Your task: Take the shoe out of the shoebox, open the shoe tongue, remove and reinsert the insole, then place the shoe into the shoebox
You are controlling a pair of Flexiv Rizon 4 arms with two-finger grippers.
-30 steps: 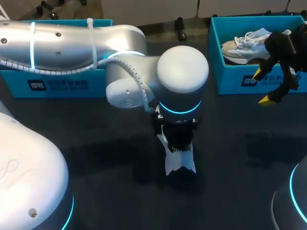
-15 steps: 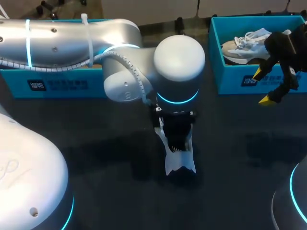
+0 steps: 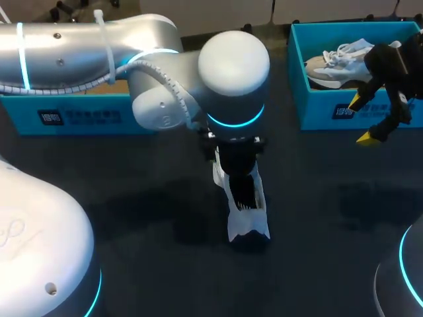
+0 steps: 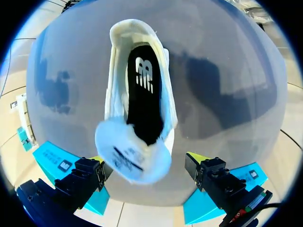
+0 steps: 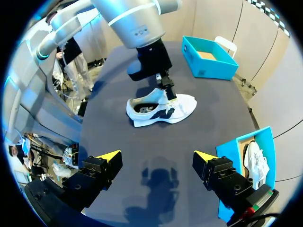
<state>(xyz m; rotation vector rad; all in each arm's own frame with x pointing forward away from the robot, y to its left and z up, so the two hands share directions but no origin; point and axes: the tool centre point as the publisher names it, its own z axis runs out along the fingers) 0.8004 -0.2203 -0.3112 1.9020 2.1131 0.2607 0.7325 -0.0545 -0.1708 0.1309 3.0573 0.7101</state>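
Note:
A white shoe (image 3: 246, 214) stands on the dark table, mid-table, with its heel toward the robot. In the left wrist view the shoe (image 4: 142, 85) lies just beneath my left gripper (image 4: 147, 163). Its white tongue (image 4: 132, 151) is folded up toward the camera and the black insole (image 4: 144, 101) shows inside. The left gripper's yellow tips stand wide apart on either side of the tongue, open. My right gripper (image 3: 361, 120) hangs open in front of the blue shoebox (image 3: 317, 112) at the back right. From the right wrist view, the shoe (image 5: 161, 108) is ahead of the right gripper (image 5: 157, 156).
A second white shoe (image 3: 337, 63) lies in the right shoebox. Another blue box (image 3: 79, 117) stands at the back left, partly behind my left arm (image 3: 165, 79); the right wrist view shows that box (image 5: 208, 61) beyond the shoe.
My left arm's wrist has drawn back and to the left, rising off the shoe. The shoe and the right arm have stayed put.

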